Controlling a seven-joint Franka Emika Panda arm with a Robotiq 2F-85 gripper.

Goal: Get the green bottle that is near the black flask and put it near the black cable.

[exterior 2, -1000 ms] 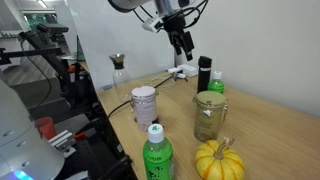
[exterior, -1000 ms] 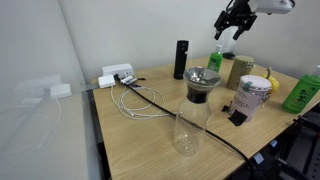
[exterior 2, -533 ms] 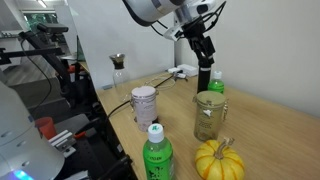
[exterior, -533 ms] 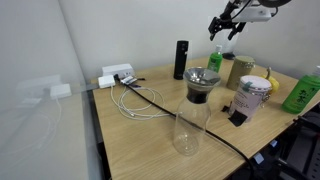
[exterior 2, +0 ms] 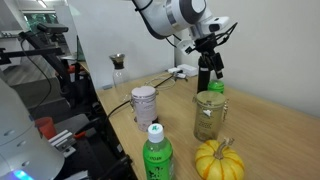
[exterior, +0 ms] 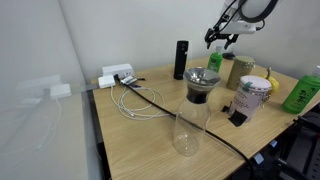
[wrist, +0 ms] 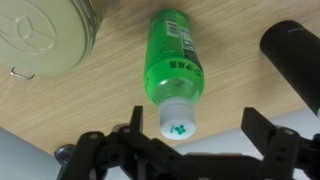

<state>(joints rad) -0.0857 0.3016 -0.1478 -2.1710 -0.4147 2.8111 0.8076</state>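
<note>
Seen in an exterior view: the gripper [exterior: 222, 38] hanging in the air over the far side of the table [exterior: 150, 140], right above the green bottle [exterior: 215, 60], with no contact that can be made out. Bottle upright there, near the black flask [exterior: 180, 59] on one side and just beside a lidded jar [exterior: 240, 69] on the other. Well apart from the black cable [exterior: 160, 103], stretched across the tabletop past a glass carafe [exterior: 196, 110] and close to loops of white wire [exterior: 135, 108]. Seen in an exterior view from another spot: gripper [exterior 2: 208, 60] pointing down above the green bottle [exterior 2: 215, 87], partly covering the black flask [exterior 2: 203, 76] behind it. Nearer the camera, the lidded jar [exterior 2: 209, 115], then a small pumpkin [exterior 2: 219, 160] and a larger green bottle [exterior 2: 155, 155]. Seen in the wrist view, looking straight down: gripper [wrist: 193, 130] spread wide, clasping nothing. Pale cap of the green bottle [wrist: 172, 65] between the fingers [wrist: 135, 125], clear of both. Black flask [wrist: 295, 55] off to one side, metal top of the lidded jar [wrist: 45, 35] off to the other.
</note>
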